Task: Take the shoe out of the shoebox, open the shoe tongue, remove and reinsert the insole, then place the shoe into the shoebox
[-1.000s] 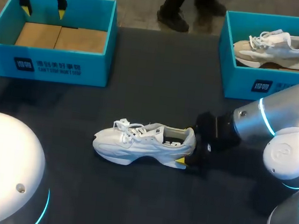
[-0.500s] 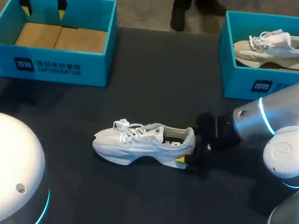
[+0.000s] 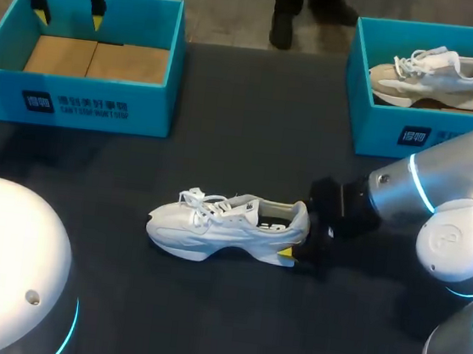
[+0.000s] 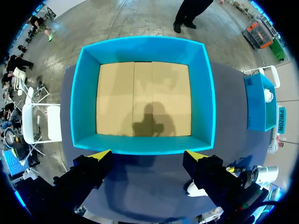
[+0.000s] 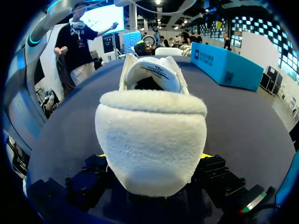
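A white sneaker (image 3: pixel 227 225) lies on its sole in the middle of the dark table, toe toward the left. My right gripper (image 3: pixel 298 239) is at its heel. In the right wrist view the fuzzy heel (image 5: pixel 152 135) fills the gap between the fingers, both pressing its sides, so the right gripper (image 5: pixel 153 156) is shut on the shoe. The empty blue shoebox (image 3: pixel 74 103) with a cardboard floor stands at the back left. My left gripper (image 3: pixel 69 0) hangs open above its far edge. The left wrist view looks straight down into the shoebox (image 4: pixel 145 42) past the spread left gripper (image 4: pixel 147 154).
A second blue shoebox (image 3: pixel 387 130) at the back right holds a grey and white sneaker (image 3: pixel 427 75). Dark tabletop (image 3: pixel 249 144) lies between the two boxes and around the white shoe.
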You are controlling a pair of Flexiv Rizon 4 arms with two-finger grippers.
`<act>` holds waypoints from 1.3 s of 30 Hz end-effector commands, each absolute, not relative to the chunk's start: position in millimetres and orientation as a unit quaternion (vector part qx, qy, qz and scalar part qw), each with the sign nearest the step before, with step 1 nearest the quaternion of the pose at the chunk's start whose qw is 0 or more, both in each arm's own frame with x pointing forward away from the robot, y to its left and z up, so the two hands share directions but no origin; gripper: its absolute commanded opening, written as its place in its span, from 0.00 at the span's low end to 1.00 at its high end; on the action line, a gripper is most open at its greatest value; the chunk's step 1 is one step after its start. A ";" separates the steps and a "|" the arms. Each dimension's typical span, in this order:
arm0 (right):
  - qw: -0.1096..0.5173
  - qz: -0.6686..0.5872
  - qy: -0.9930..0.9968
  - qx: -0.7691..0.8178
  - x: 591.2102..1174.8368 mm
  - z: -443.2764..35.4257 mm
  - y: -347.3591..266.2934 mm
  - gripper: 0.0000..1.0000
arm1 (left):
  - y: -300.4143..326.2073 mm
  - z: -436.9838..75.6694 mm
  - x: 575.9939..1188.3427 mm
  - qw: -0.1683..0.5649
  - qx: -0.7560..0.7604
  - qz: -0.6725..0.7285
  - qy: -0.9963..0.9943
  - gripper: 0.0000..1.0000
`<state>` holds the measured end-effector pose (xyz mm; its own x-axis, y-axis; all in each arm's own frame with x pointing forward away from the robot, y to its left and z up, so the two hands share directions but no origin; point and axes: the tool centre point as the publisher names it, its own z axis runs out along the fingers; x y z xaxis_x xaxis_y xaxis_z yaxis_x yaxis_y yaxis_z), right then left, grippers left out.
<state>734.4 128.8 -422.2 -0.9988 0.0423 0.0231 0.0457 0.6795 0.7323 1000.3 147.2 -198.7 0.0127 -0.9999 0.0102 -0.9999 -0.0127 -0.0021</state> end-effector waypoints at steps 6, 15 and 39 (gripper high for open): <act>0.002 -0.399 -0.917 -0.024 736.6 -425.7 132.0 0.00 | 120.4 -185.8 969.0 -0.011 0.720 0.025 -0.693 1.00; 0.002 -0.399 -0.917 -0.024 736.6 -425.7 132.0 0.00 | 84.0 -185.5 930.4 -0.022 0.729 0.028 -0.684 1.00; 0.002 -0.399 -0.917 -0.024 736.6 -425.7 132.0 0.00 | -21.3 -212.3 817.7 0.003 0.719 0.036 -0.694 1.00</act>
